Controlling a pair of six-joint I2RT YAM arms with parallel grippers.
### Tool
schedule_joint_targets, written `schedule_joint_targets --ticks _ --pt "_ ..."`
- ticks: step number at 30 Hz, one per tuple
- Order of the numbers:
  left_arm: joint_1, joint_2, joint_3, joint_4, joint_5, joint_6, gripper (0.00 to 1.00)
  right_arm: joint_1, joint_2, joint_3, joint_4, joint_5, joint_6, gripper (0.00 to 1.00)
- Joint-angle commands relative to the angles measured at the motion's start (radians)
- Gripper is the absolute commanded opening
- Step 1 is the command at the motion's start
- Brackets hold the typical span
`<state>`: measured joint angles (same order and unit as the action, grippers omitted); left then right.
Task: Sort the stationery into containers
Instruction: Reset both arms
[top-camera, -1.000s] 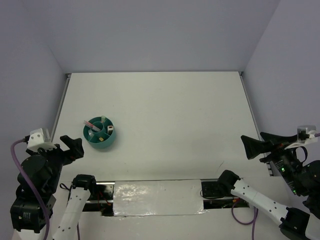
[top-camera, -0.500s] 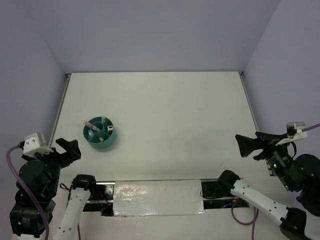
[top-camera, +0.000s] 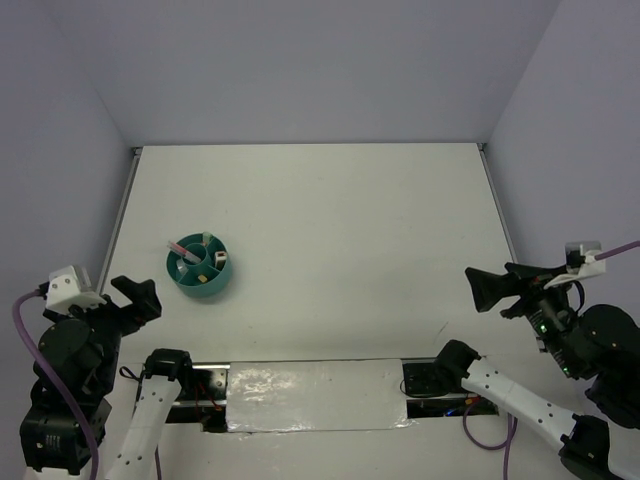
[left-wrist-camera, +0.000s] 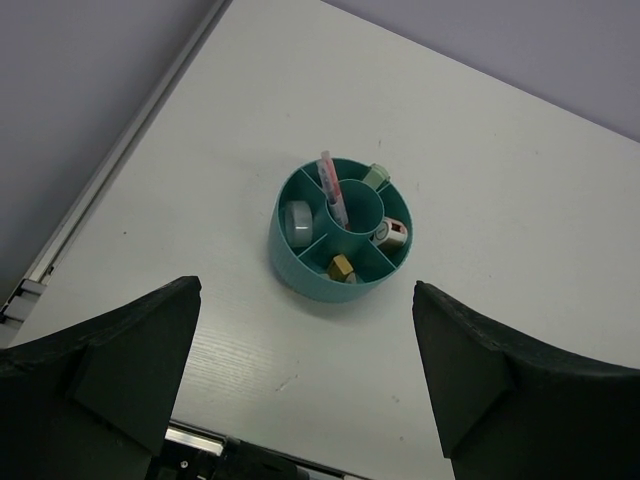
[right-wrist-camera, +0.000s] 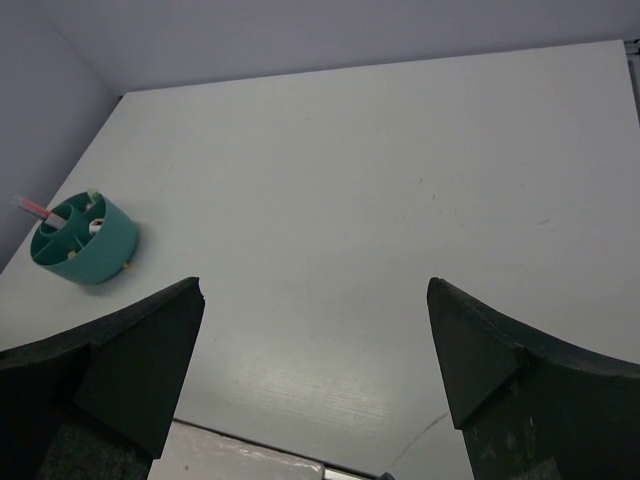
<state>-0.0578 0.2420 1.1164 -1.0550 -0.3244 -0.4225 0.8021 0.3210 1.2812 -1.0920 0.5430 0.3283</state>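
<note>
Since all the stationery (left-wrist-camera: 298, 222) we can spot sits inside the teal organizer (left-wrist-camera: 300, 275) | sorting looks done to us, nothing left outside | left gripper (top-camera: 138, 298) and right gripper (top-camera: 490, 290) both gaping, empty

Teal organizer (top-camera: 200, 268), left of centre, top view: contents were too small to tell apart. In the right wrist view, at far left (right-wrist-camera: 82, 238), its near wall hid most compartments, and the pale specks inside were unidentifiable.

Thin pink pen (left-wrist-camera: 333, 192): lower end was hidden inside the organizer.

Left claw (left-wrist-camera: 305, 290): fingers (left-wrist-camera: 120, 370) were cut by the bottom edge.

Right claw (right-wrist-camera: 315, 290): fingers (right-wrist-camera: 110, 360) were cut likewise.

Right arm (top-camera: 520, 395): was cut off at the lower right corner.
</note>
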Motion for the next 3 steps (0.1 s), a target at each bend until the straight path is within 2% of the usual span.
schedule_joint_targets --ticks 1,3 --pt "-0.005 -0.007 -0.001 0.032 -0.013 -0.005 0.99 -0.004 -0.002 -0.020 0.050 0.003 0.011 1.00" --pt "-0.005 -0.007 -0.004 0.035 -0.012 -0.004 0.99 -0.004 0.003 -0.020 0.050 0.015 0.012 1.00"
